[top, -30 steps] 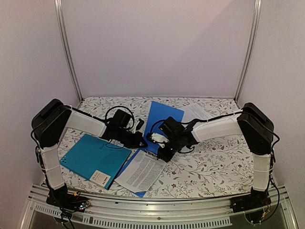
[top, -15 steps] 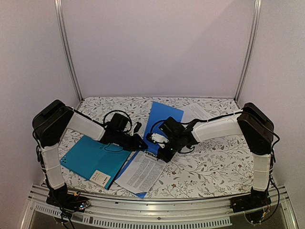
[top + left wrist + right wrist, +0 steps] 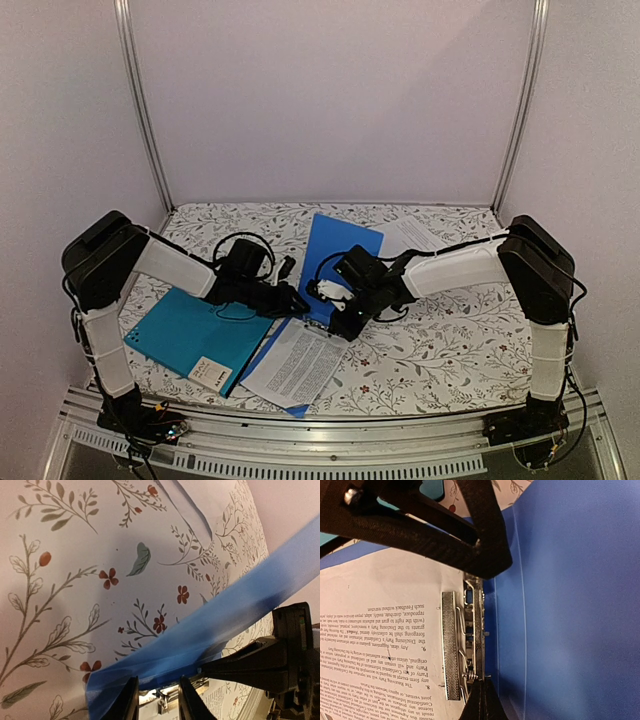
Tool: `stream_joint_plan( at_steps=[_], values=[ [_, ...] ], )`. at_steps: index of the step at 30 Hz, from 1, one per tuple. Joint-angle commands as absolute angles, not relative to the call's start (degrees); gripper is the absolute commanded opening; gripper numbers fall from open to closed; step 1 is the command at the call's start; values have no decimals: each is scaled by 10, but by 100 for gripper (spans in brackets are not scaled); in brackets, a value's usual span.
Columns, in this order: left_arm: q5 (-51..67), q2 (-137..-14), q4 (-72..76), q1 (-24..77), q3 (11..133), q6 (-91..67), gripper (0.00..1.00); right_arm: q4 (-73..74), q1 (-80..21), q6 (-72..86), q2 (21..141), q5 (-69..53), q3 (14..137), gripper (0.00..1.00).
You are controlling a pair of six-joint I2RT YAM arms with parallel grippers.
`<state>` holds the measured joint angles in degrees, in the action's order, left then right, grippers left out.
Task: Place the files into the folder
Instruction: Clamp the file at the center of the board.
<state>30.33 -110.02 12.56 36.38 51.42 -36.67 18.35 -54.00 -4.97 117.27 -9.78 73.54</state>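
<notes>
One sheet (image 3: 298,362) sits under the blue folder's (image 3: 345,245) clip (image 3: 449,645), left gripper (image 3: 297,300) slightly parted, right gripper (image 3: 343,325) closed; second sheet (image 3: 418,236) and shut teal folder (image 3: 190,330) wait untouched.

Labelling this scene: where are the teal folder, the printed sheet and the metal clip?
teal folder (image 3: 190,335): top view, cover's middle.
printed sheet (image 3: 297,362): top view, text area.
metal clip (image 3: 451,645): right wrist view, ribbed bar.

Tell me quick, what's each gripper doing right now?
Left gripper: open, fingers parted at the blue cover's edge.
Right gripper: shut, tip at the metal clip.
</notes>
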Motion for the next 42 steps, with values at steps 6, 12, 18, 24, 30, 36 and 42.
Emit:
stream_joint_plan(
  at_steps=[6,12,18,24,30,36,42],
  values=[
    [298,-1096,102,380,508,-360,24,320,-549,-44,1243,-87,688,0],
    [294,-1096,104,382,502,-365,14,320,-550,-43,1245,-89,689,0],
    [302,-1101,122,378,496,-380,8,322,-551,-43,1245,-88,690,0],
    [332,-1118,182,366,476,-422,4,321,-552,-41,1245,-87,687,0],
    [372,-1143,307,349,435,-497,1,321,-554,-40,1245,-84,686,0],
    [419,-1180,459,330,407,-589,0,320,-555,-38,1247,-84,687,0],
    [431,-1189,491,325,405,-611,0,321,-558,-37,1250,-82,686,0]
  ],
)
